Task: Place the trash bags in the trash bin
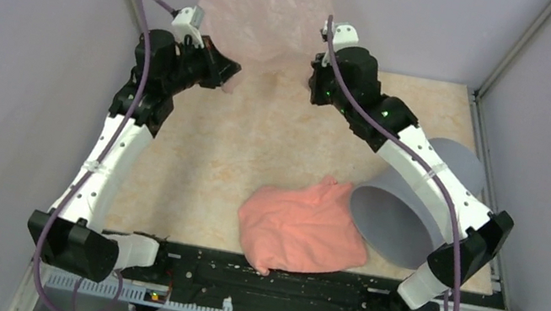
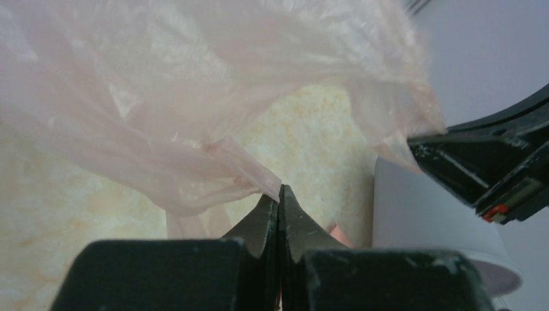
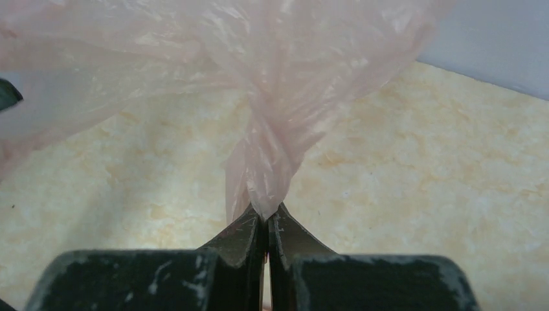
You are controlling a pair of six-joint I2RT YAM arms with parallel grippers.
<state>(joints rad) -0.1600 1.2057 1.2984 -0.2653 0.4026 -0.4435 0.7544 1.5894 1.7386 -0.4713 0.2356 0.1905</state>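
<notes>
Trash bin (image 1: 450, 165), a plain grey round bucket, lies tipped over at the near right of the table (image 1: 275, 138), its mouth turned toward the near left and showing only grey inner wall, with a salmon-pink folded sheet (image 1: 302, 229) touching its rim. Well apart from it, at the far side, the see-through pale pink trash bag (image 1: 268, 9) hangs spread above the tabletop. The left gripper (image 1: 228, 77) and the right gripper (image 1: 317, 69) are each pinched fully closed on a gathered edge of the film.
</notes>
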